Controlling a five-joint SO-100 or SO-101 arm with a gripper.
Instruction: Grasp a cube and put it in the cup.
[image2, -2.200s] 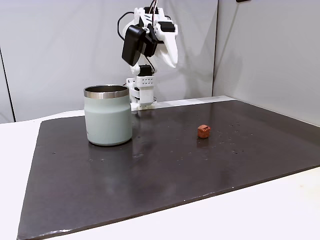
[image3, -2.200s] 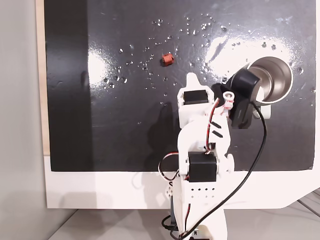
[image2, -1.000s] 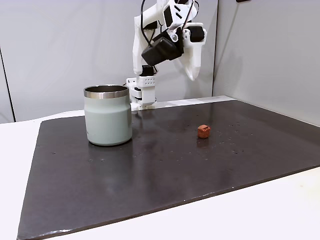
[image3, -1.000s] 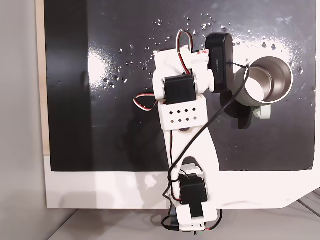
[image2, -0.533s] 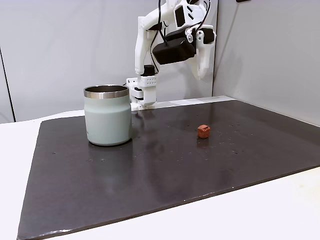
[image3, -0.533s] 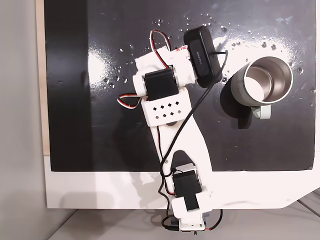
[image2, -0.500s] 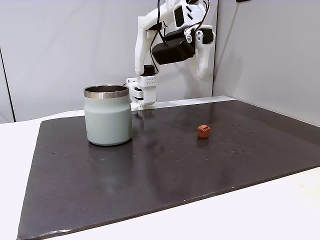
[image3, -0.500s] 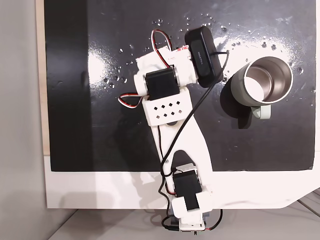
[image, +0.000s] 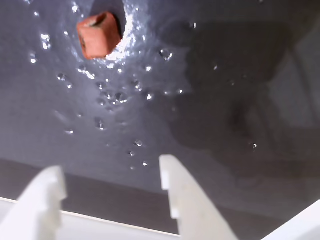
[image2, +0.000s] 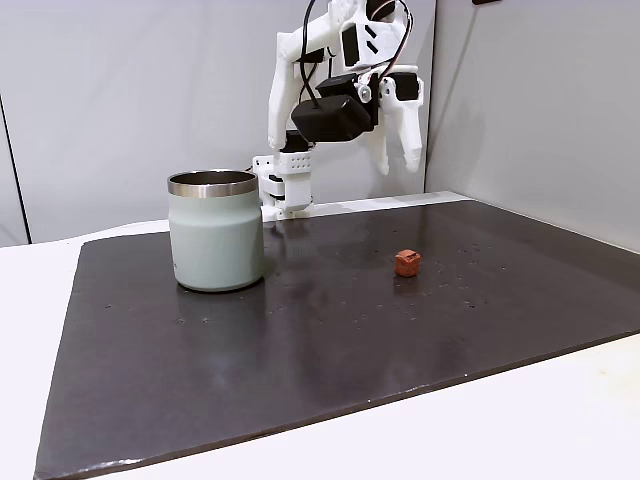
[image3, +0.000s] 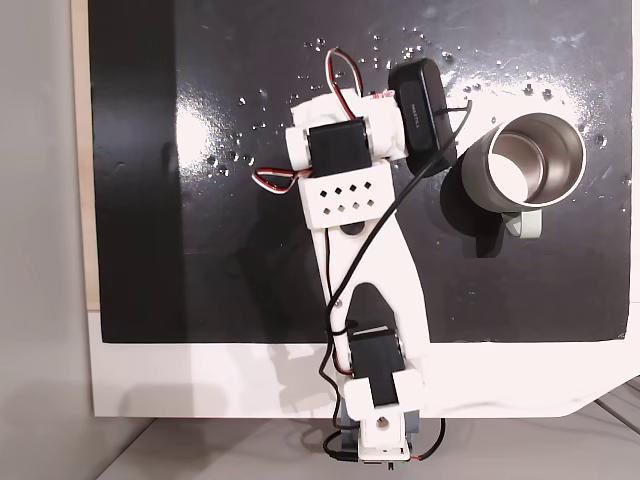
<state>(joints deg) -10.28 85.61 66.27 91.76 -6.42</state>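
Pincer (image2: 396, 160) hangs high above the bench, fingers spread wide with nothing between them; wrist view shows both white fingertips (image: 172, 177) apart at the bottom edge. Terracotta cube (image2: 407, 262) sits on the black mat (image2: 330, 340), well below and in front of the pincer, at the top left of the wrist view (image: 98, 35) among shiny specks. Mint-green cup (image2: 216, 230) with steel rim stands upright on the mat, well apart from the cube, to its left in a fixed view. From above, the arm (image3: 345, 190) reaches out just beside the cup (image3: 527, 165).
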